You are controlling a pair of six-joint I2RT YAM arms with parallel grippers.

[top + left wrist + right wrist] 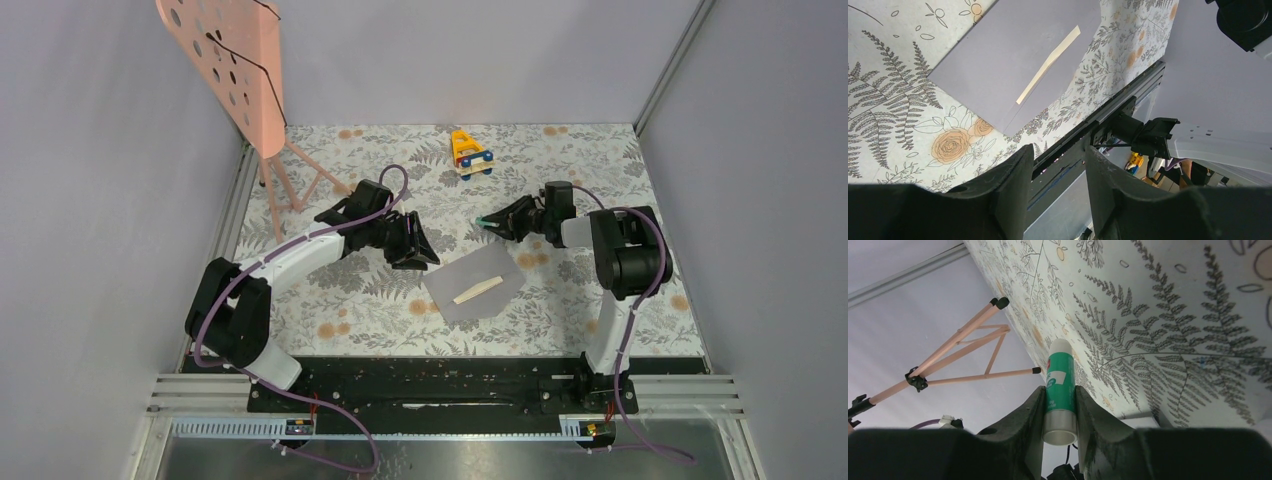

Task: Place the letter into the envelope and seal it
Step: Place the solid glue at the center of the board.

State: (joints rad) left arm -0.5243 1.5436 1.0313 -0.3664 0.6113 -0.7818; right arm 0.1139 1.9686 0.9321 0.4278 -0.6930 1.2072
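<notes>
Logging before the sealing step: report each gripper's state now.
Left gripper: open, empty.
Right gripper: closed on the glue stick.

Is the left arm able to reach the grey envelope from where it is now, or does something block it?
Probably yes. The left gripper hangs just beside the envelope, jaws apart and empty, with nothing lying between. The right gripper, holding a glue stick, is off to the other side.

Our left arm (300,250) and right arm (603,335) wear white shells with black joints, each trailing a purple cable (400,175). Our left gripper (1059,155) and right gripper (1059,390) are matte black, with wedge-shaped fingers (1008,190).
</notes>
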